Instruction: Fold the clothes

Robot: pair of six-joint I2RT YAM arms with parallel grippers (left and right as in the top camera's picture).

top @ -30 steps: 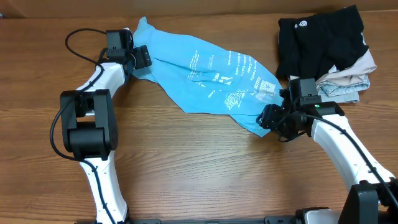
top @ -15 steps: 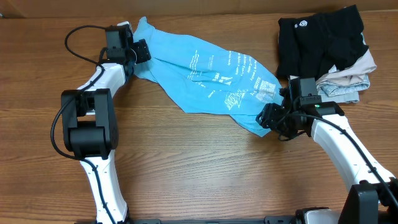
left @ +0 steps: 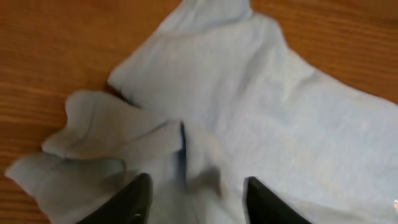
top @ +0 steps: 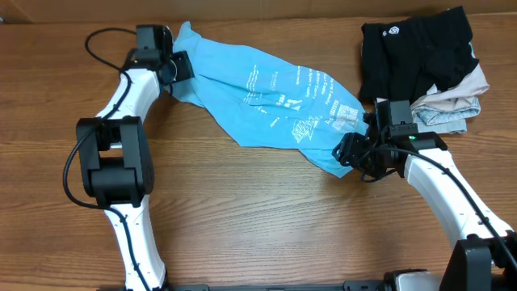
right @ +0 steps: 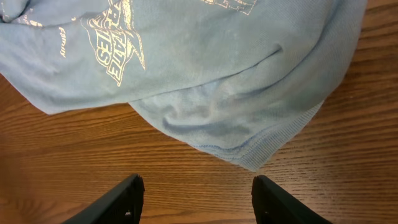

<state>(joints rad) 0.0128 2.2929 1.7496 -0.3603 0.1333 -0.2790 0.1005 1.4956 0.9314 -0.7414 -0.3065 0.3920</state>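
Note:
The clothes, a light blue T-shirt [top: 266, 93] with white print, lie crumpled across the far middle of the table. My left gripper [top: 181, 66] sits at the shirt's left end. In the left wrist view its jaws [left: 199, 198] stand apart with bunched blue fabric [left: 280, 112] between and under the fingertips. My right gripper [top: 348, 153] is at the shirt's right lower corner. In the right wrist view it [right: 198, 199] is open over bare wood, just short of the ribbed hem corner of the shirt [right: 205, 68].
A black garment [top: 412, 52] with a small white logo lies at the back right, over folded beige and pale grey-blue garments [top: 454, 105] close behind my right arm. The wooden table [top: 258, 210] stretches toward the near edge.
My left gripper has shifted slightly toward the far left edge over the shirt's end, and its jaws have narrowed. The right arm and the shirt's right end have not moved.

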